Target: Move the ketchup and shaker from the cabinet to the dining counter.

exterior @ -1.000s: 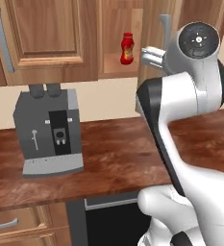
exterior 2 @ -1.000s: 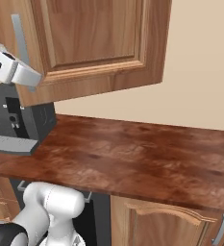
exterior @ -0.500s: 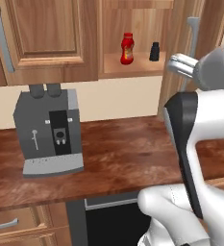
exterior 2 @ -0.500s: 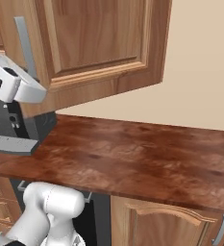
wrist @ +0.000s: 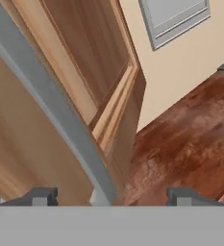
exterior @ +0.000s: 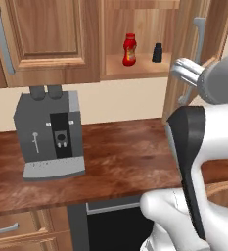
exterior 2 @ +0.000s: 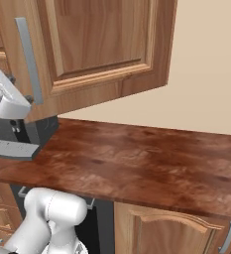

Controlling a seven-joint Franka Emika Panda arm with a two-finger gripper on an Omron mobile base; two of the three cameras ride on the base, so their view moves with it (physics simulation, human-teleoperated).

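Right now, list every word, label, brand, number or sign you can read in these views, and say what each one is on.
No readable text anywhere.
ketchup: a yellowish label band, too small and blurred to read.
shaker: plain black, no marking visible.
coffee machine: a small pale symbol on its front, not legible as a letter or number.
cabinet doors and counter: bare wood grain.
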